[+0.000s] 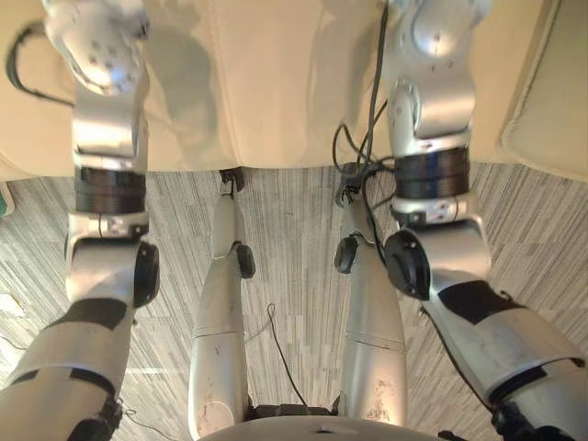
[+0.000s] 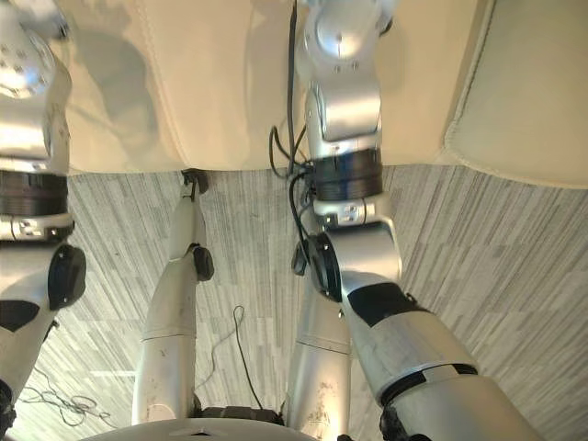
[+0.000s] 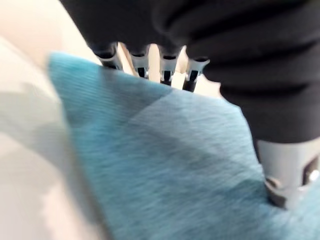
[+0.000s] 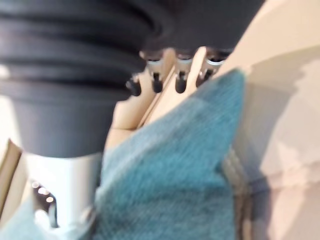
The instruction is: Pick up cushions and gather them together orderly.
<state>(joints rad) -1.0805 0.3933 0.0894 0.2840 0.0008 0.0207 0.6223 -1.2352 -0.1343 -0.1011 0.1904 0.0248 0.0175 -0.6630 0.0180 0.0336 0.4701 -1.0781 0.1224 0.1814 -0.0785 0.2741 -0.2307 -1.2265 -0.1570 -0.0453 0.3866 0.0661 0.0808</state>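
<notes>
Left wrist view: a teal cushion (image 3: 165,165) lies close beneath our left hand (image 3: 210,45), on the cream sofa (image 1: 276,83). Our right hand (image 4: 90,60) has teal cushion beneath it too, one corner pointing ahead. We cannot tell whether either hand grips, or whether it is one cushion. Nothing stands between.

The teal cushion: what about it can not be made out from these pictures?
Full shape: the teal cushion is cut off by the left wrist view's edges and blurred.
Count: the right wrist view's teal fabric may be the same cushion or another.
Grasp: left robot hand and right robot hand too blurred to judge.
</notes>
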